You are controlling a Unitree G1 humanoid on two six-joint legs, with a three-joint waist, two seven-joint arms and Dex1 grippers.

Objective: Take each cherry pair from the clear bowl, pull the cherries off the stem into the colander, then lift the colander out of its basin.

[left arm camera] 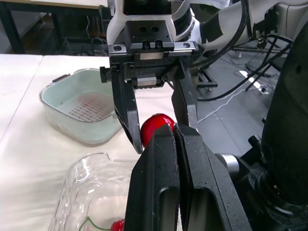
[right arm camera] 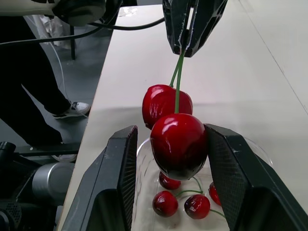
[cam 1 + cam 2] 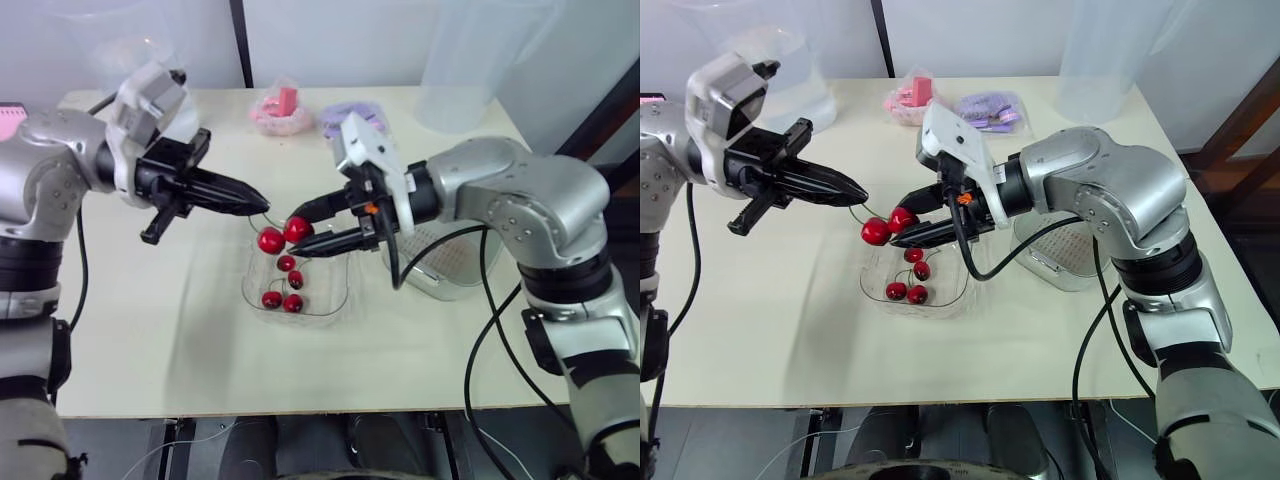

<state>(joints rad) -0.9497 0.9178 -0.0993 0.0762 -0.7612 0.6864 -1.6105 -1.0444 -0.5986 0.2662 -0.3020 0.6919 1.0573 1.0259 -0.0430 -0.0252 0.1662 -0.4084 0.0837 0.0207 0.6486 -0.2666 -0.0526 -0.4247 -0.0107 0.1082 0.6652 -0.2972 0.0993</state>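
Observation:
My left gripper is shut on the green stem of a cherry pair, holding it just above the clear bowl. The two red cherries hang below its tips. My right gripper is open, one black finger on each side of the nearer cherry; a thin gap shows on one side. Several cherries still on their stems lie in the bowl. The white colander sits in its clear basin under my right forearm, to the right of the bowl.
A pink packet and a purple packet lie at the table's back. A large clear container stands back left and another back right. Black cables hang by my right arm.

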